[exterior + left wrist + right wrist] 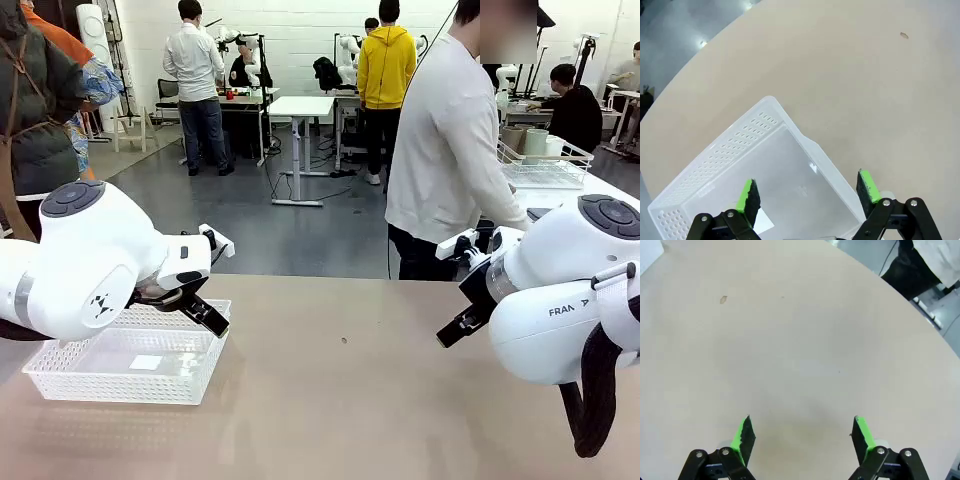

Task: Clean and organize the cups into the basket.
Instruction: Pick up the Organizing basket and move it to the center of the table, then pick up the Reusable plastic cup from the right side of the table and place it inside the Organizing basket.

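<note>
At 8 o'clock on the tan table (330,400), the basket (110,385): flat on the surface, long side running across, a small white label (147,362) on its clear bottom. Above its 2 o'clock corner, the left gripper (223,286), jaws spread wide, green pads well apart, gripping nothing. From its wrist camera, one pad over the basket's floor, the other just past the rim over bare table. Over at 3 o'clock, the right gripper (450,290), likewise wide open and empty, hanging clear of the tabletop, plain tan surface between its fingers in the wrist view. Near the table's centre, a small dark speck (345,341), well apart from both grippers. Beyond the far edge at 1 o'clock, a person (440,150) in a white top, turned toward a second table. On that table, at 2 o'clock, a white wire rack (545,172) with a tan cup (513,137) and a pale greenish cup (537,142) upright side by side, in the rack or just behind it, hard to tell which; both well apart from the basket.
</note>
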Motion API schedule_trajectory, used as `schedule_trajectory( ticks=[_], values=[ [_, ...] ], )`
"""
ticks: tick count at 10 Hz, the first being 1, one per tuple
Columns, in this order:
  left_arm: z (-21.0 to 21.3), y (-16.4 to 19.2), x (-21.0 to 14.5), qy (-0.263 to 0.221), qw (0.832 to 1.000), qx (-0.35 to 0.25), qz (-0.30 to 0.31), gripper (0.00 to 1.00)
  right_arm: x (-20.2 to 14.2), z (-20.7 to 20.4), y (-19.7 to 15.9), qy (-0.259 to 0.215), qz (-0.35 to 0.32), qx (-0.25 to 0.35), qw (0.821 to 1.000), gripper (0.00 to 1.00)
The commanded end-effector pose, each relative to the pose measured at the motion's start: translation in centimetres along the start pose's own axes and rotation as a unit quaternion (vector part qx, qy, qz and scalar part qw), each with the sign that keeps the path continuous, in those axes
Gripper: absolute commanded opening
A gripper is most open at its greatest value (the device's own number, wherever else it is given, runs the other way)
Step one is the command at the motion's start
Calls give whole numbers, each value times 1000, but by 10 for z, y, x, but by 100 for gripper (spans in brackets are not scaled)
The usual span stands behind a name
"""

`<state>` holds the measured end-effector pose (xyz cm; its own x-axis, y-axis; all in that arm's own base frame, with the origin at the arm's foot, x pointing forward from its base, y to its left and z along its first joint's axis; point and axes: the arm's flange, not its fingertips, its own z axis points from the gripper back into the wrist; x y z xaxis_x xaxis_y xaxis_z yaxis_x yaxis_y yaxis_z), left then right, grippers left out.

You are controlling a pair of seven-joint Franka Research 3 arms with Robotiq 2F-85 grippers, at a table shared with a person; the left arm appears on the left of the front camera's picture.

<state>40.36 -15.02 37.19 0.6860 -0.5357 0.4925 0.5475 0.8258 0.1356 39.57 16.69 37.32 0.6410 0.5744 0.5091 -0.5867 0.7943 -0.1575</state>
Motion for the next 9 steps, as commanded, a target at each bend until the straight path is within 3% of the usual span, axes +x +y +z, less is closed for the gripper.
schedule_trajectory(
  ticks=[1, 9],
  values=[
    [0, 0, 0, 0, 1000, 0, 0, 100, 0, 0, 0, 0, 0, 0, 1000, 100],
    [0, 0, 0, 0, 1000, 0, 0, 100, 0, 0, 0, 0, 0, 0, 1000, 100]
  ],
)
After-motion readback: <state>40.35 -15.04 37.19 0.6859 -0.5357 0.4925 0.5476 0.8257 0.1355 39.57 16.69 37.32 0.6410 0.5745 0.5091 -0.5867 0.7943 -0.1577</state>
